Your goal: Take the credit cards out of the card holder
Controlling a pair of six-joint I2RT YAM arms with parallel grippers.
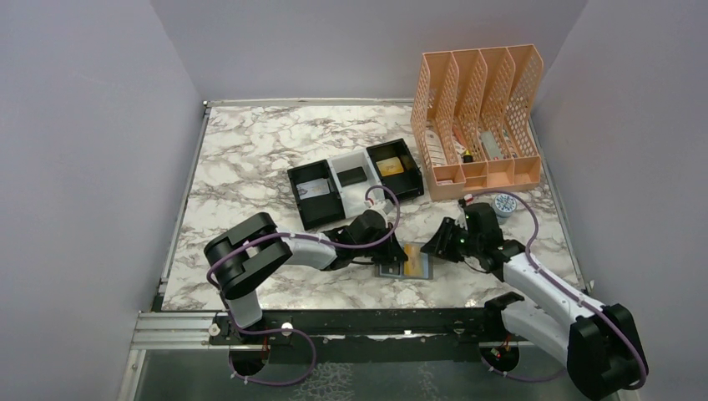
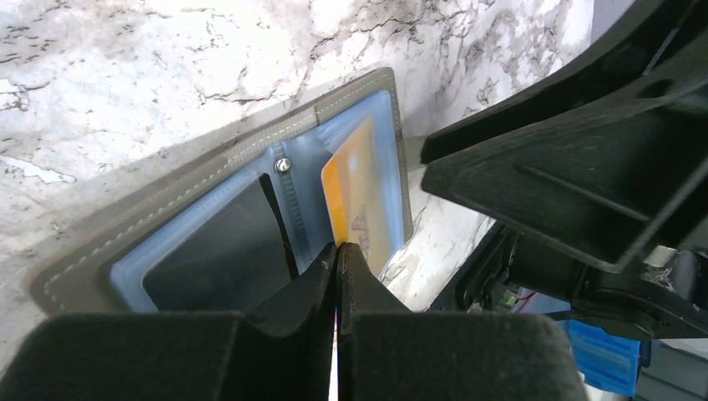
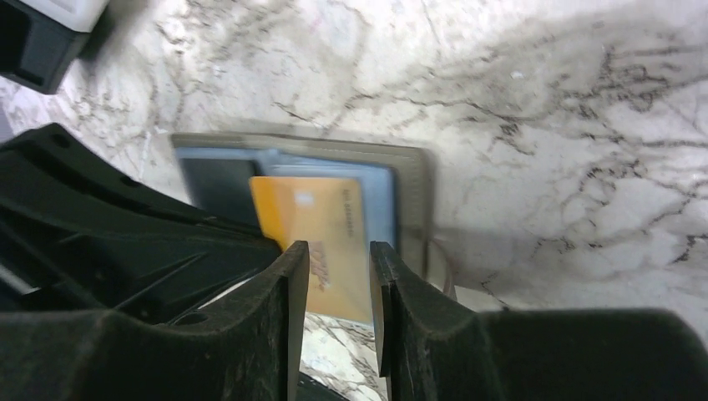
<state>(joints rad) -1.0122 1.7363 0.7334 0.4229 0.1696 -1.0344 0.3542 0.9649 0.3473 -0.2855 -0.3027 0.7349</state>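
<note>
While the gold credit card (image 2: 361, 196) sits partly out of the right-hand pocket of the card holder (image 2: 167, 213), extraction of this first card is the step in hand. The holder lies open and flat on the marble table (image 1: 242, 159), blue-grey inside up. A dark card (image 2: 219, 255) is fully seated in its left-hand pocket.

Left gripper (image 2: 338, 259): fingers closed together over the holder's middle, apparently pinching the gold card's left edge.

Right gripper (image 3: 338, 259): jaws partly apart and holding nothing, poised over the exposed end of the gold card. Contact with the card or holder cannot be told.

Next move, as judged: draw the gold card straight out along the pocket while the holder is kept pinned. Risk: the holder may drag along with the card.
</note>
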